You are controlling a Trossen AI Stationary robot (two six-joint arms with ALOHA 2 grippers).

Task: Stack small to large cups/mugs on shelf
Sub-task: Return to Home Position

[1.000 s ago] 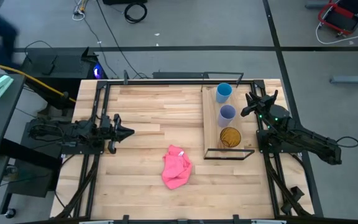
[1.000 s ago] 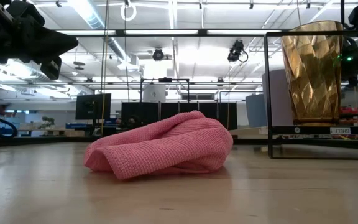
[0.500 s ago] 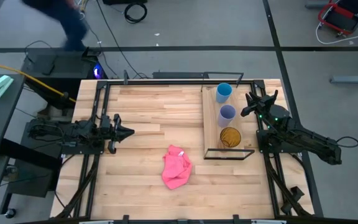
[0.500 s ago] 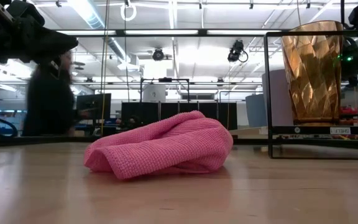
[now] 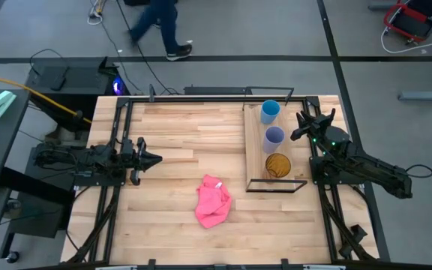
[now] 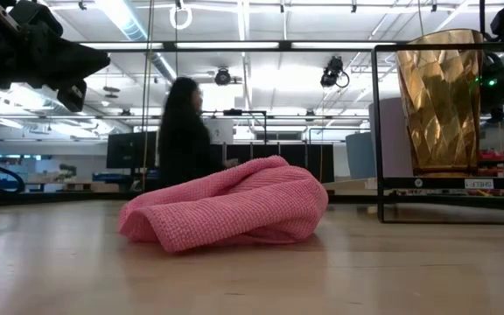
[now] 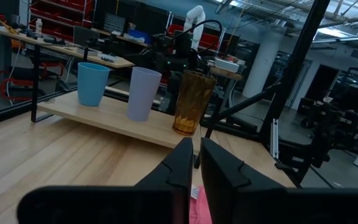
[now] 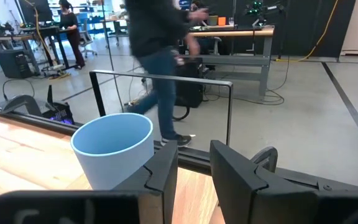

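Note:
Three cups stand upright in a row on the shelf (image 5: 256,150), a light wood board in a black frame at the table's right. The light blue cup (image 5: 270,111) is farthest, the lavender cup (image 5: 274,138) is in the middle, and the amber cup (image 5: 277,165) is nearest. My left gripper (image 5: 156,158) is shut and empty at the table's left, pointing right. In its wrist view (image 7: 196,163) the cups stand ahead: blue (image 7: 92,83), lavender (image 7: 143,93), amber (image 7: 190,102). My right gripper (image 5: 298,125) is open and empty just right of the shelf, and the blue cup (image 8: 114,152) shows beside its fingers.
A crumpled pink cloth (image 5: 213,200) lies on the table's near middle; it also shows in the low view (image 6: 230,206). The shelf's black frame (image 6: 453,188) stands around the amber cup (image 6: 440,101). A person (image 5: 160,26) walks on the floor beyond the table's far edge.
A person has walked past the table's far edge from left to right. Both arms, the cups and the cloth have kept still.

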